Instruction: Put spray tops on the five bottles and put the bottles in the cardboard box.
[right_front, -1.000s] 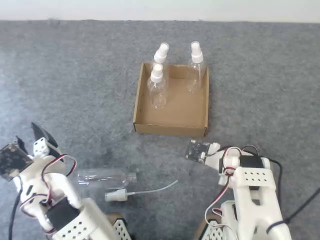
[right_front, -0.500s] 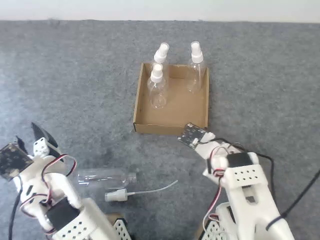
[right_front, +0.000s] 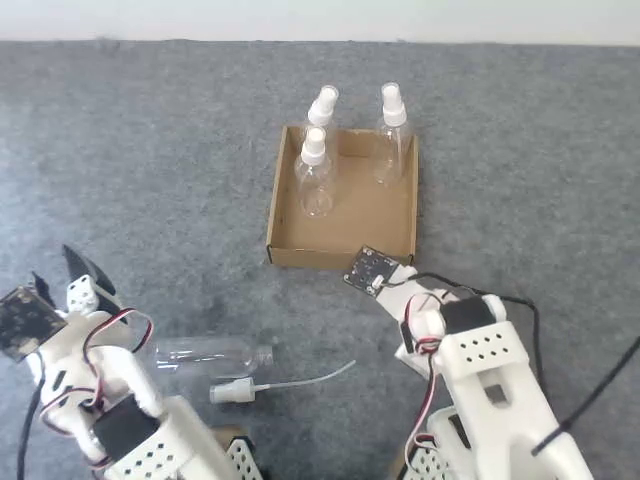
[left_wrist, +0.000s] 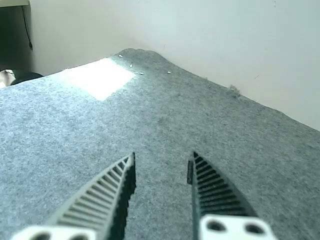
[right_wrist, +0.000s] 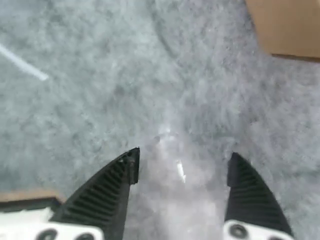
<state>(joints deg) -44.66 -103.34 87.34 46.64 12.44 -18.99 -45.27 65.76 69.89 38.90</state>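
High view: the cardboard box (right_front: 283, 200) sits on the grey felt tabletop (right_front: 140, 150) at 12 o'clock from the middle, open side up. Three bottles with spray tops stand in it: a front bottle (right_front: 315, 180) near the box's 9 o'clock wall, a back-left bottle (right_front: 324, 104) just behind it at 11 o'clock, and a back-right bottle (right_front: 391, 140) in the 1 o'clock corner. At 7 o'clock from the middle a bare bottle (right_front: 210, 353) lies on its side with its open neck toward 3 o'clock. Just beside it, at its 6 o'clock, lies a loose spray top (right_front: 235, 391), whose thin tube runs off toward 2 o'clock. The left arm (right_front: 95, 350) sits at 8 o'clock, well apart from the box. In the left wrist view the left claw (left_wrist: 163, 156) has its toothed fingers apart over bare felt, with nothing between them. The right arm (right_front: 470, 345) reaches from 5 o'clock, its wrist end at the box's 6 o'clock wall. In the right wrist view the right claw (right_wrist: 183, 153) is opening, a pale blur in the gap between its fingers, with a corner of the box beyond.
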